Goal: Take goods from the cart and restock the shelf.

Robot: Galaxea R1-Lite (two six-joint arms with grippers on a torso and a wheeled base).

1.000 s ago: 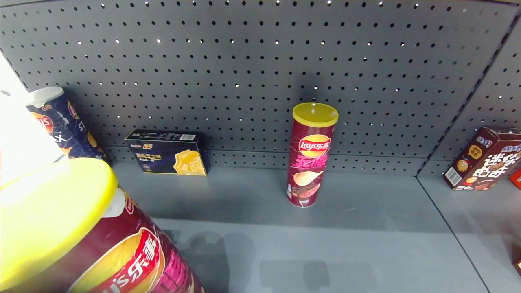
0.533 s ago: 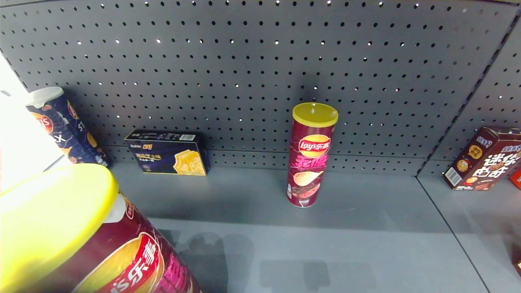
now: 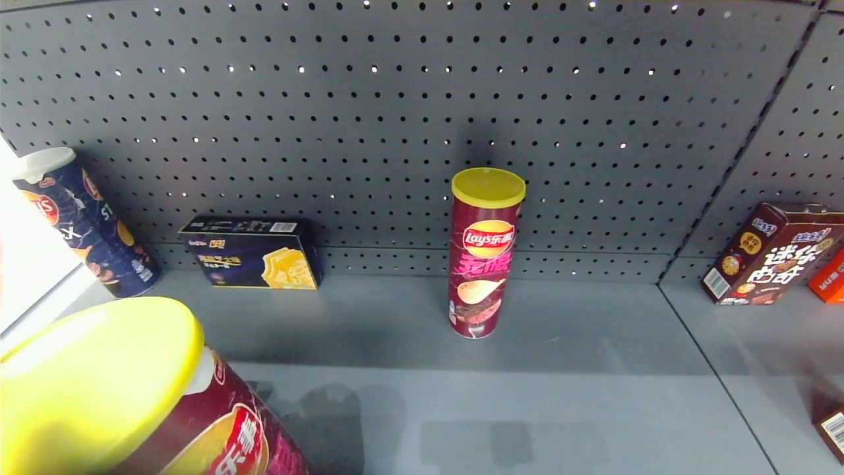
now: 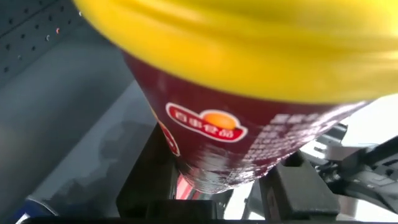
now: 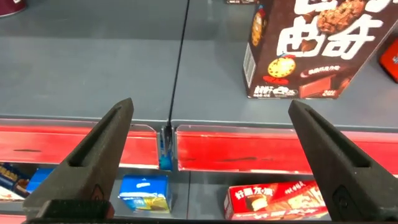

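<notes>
A maroon chips can with a yellow lid (image 3: 132,396) is held up close at the lower left of the head view, tilted, in front of the grey shelf (image 3: 560,396). In the left wrist view my left gripper (image 4: 217,186) is shut on this can (image 4: 236,130), with its black fingers (image 4: 149,168) on either side of the lower body. A matching can (image 3: 484,254) stands upright at the back of the shelf. My right gripper (image 5: 211,107) is open and holds nothing; it faces the shelf edge near a brown biscuit box (image 5: 311,50).
A dark blue can (image 3: 79,221) and a dark blue box (image 3: 254,254) stand at the back left by the pegboard (image 3: 395,99). The brown box (image 3: 768,254) and an orange pack (image 3: 831,277) sit in the right bay. A red-fronted lower shelf holds a blue pack (image 5: 144,191).
The whole head picture has shifted left, so the camera moved. The held can now sits a little lower in that view.
</notes>
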